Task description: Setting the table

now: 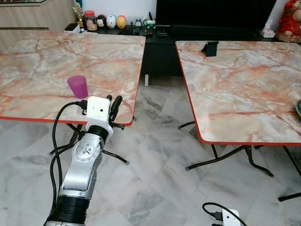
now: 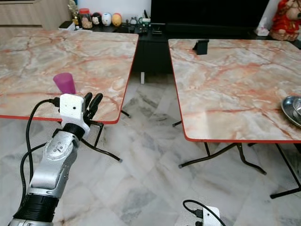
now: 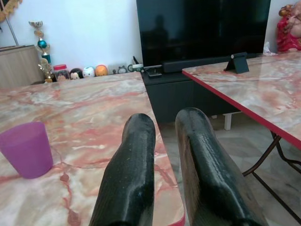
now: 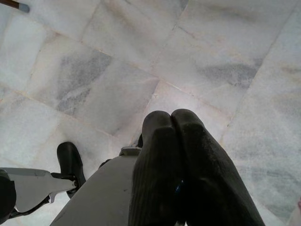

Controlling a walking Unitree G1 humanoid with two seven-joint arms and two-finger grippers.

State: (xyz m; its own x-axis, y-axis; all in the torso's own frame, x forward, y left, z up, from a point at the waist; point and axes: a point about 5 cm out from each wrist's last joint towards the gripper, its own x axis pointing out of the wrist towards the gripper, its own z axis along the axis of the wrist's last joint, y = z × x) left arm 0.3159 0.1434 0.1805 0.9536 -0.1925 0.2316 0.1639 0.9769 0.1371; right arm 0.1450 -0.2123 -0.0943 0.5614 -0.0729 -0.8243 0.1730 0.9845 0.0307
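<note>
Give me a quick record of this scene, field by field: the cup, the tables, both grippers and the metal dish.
cup: purple plastic cup, upright on the left marble-pattern table, near its front edge
left gripper: left gripper at that table's front edge, beside the cup, slightly open, empty
right gripper: right gripper hangs low over the floor, shut
right table: right marble-pattern table
dish: metal bowl at its right edge

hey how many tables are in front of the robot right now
2. The left table holds a purple cup near the left pincer; the right table stands across the gap.
</note>
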